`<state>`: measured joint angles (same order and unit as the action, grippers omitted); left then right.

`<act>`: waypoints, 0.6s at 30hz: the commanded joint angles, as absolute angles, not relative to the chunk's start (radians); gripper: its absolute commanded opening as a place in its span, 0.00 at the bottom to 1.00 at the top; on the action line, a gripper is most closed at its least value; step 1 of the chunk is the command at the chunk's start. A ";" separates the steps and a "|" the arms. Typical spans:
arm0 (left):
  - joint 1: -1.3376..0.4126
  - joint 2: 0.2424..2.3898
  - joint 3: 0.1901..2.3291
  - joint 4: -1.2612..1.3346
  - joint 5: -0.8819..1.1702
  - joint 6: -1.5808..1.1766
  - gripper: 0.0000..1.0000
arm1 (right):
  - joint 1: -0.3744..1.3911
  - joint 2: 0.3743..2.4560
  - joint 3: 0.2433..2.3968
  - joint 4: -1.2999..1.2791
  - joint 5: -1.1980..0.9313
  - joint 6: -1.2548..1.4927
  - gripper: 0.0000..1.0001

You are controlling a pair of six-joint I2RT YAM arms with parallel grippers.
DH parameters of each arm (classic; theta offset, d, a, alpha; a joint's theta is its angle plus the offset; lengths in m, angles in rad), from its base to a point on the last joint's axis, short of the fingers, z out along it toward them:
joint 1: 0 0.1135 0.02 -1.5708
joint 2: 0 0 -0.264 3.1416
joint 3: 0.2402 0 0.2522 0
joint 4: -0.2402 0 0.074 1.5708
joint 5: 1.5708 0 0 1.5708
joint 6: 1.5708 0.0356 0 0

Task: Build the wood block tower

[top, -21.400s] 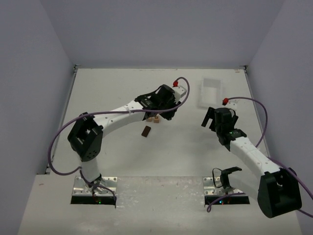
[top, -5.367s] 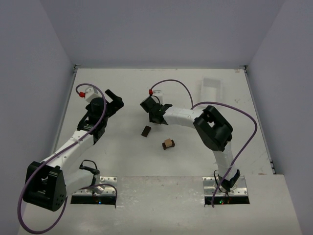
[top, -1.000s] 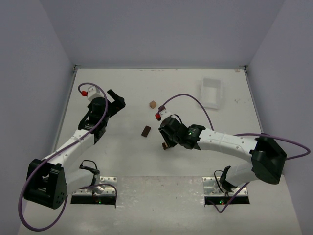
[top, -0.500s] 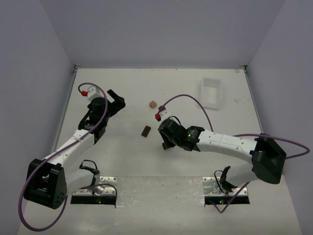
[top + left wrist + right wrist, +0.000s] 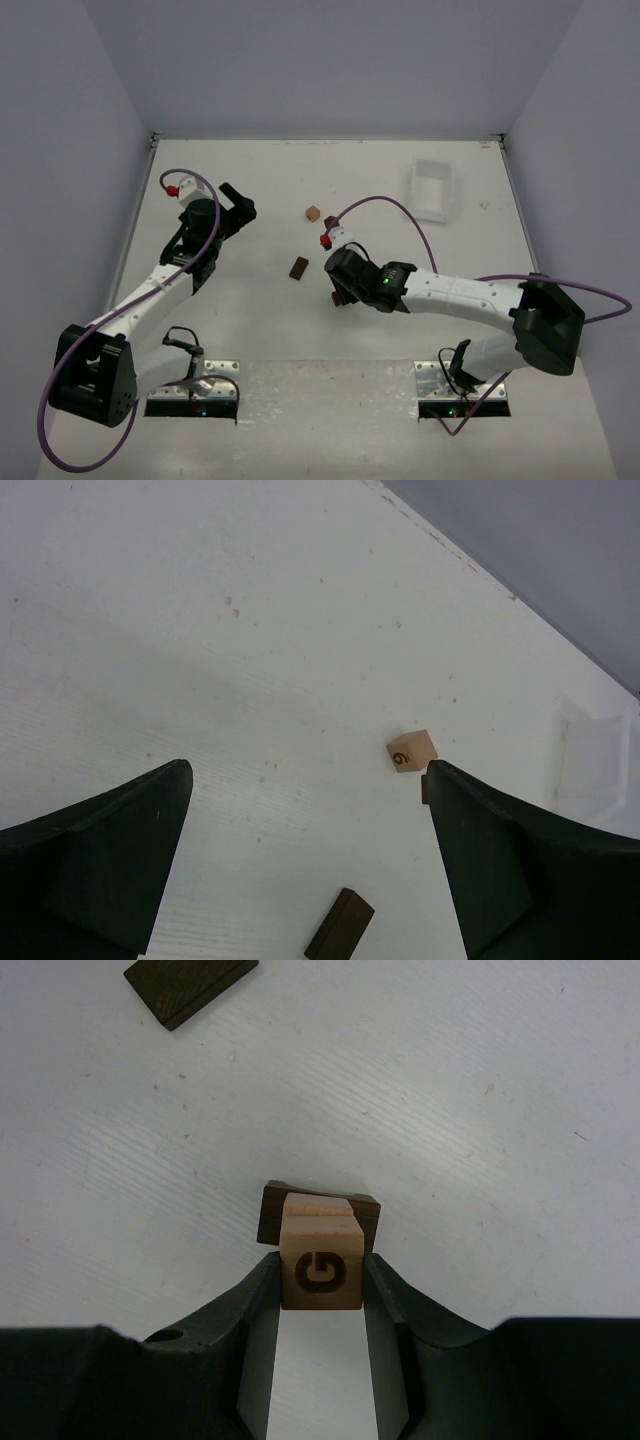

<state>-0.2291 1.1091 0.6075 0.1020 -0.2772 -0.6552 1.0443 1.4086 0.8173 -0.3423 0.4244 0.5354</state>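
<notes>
The wood block tower [image 5: 340,297] stands mid-table, mostly covered by my right gripper [image 5: 343,291]. In the right wrist view a tan cube marked G [image 5: 321,1272] sits on a second tan block [image 5: 318,1205] and a dark brown block [image 5: 270,1216]. My right gripper [image 5: 321,1264] has a finger against each side of the G cube, with no gap showing. A loose flat dark block [image 5: 298,267] [image 5: 340,937] [image 5: 190,982] lies to the left. A loose tan cube [image 5: 313,213] [image 5: 412,750] lies further back. My left gripper [image 5: 238,200] [image 5: 308,770] hangs open and empty at the left.
A white plastic tray [image 5: 432,190] [image 5: 592,760] sits at the back right. Grey walls close the table on three sides. The right arm [image 5: 460,295] stretches low across the table's middle with its purple cable looping above it.
The right wrist has swung from the right to the stack, its fingers closing from wide open to the G cube's sides. The left arm has pulled back to the left and its gripper has opened; the loose flat dark block has not moved.
</notes>
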 commanded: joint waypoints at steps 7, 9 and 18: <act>-0.227 1.094 0.610 0.150 -0.287 -0.648 1.00 | 1.052 1.393 0.816 -0.288 0.461 0.572 0.40; -0.227 1.094 0.609 0.150 -0.288 -0.648 1.00 | 1.052 1.394 0.817 -0.289 0.466 0.580 0.40; -0.227 1.094 0.610 0.150 -0.285 -0.649 1.00 | 1.054 1.402 0.831 -0.326 0.513 0.624 0.37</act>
<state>-0.2291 1.1091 0.6075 0.1020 -0.2771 -0.6556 1.0451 1.4086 0.8154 -0.3279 0.4519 0.5812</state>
